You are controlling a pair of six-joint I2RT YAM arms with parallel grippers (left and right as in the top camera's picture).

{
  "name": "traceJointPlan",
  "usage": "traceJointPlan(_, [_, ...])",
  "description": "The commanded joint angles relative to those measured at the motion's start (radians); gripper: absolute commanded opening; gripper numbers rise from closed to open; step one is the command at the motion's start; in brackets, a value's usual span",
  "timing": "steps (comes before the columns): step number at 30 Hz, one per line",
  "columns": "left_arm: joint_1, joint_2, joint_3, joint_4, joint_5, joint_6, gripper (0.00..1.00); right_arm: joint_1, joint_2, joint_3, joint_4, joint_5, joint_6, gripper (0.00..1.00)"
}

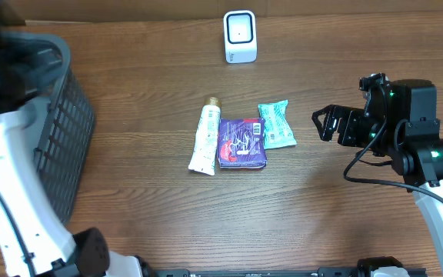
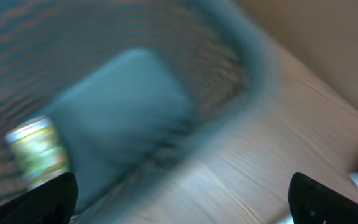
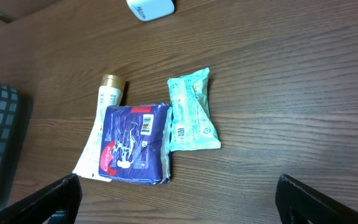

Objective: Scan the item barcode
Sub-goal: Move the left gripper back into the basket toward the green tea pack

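Where the right gripper (image 3: 179, 202) hung above the table, its two black fingers (image 3: 36, 202) stood spread wide with nothing between them. The left gripper (image 2: 182, 202) was spread just as wide and empty, its tips at the bottom corners of a badly blurred view, over the rim of a dark grey mesh basket (image 1: 60, 131) at the table's left edge. Inside that basket showed a smeared teal-grey boxy shape (image 2: 123, 106) and a small yellow-green object (image 2: 36, 152), both too blurred to identify. Everything rested on a brown wood-grain tabletop (image 1: 344, 223), matt, its grain running left to right. Bare wood lay between the right gripper and three items lying flat in a row at the middle of the table. Nearest that gripper was a crinkled mint-green foil packet (image 3: 192, 112), its edge touching a glossy purple-blue soft pack (image 3: 135, 143) printed in red and white. A small barcode (image 3: 146, 124) faced up near the pack's far right corner. The pack overlapped a white squeeze tube (image 3: 107, 96) with a gold cap, which pointed toward the far edge. A white rounded scanner block (image 1: 240, 36) stood near that far edge, well apart from the row, its face ringed in dark.
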Motion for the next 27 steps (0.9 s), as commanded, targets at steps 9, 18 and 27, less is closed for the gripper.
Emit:
traceJointPlan(9, [0.415,0.061,-0.256,0.052,0.096,-0.042,0.97,0.005,-0.001,0.019,0.005,-0.002,-0.005,1.0])
traceJointPlan(18, [0.428,0.061,-0.563,0.241,-0.074,-0.02,0.98,0.005,-0.001,0.019,0.005,-0.002,-0.005,1.0])
traceJointPlan(27, [0.463,0.063,-0.827,0.481,-0.078,0.06,1.0,0.005,-0.001,0.019,0.005,-0.001,-0.005,1.0])
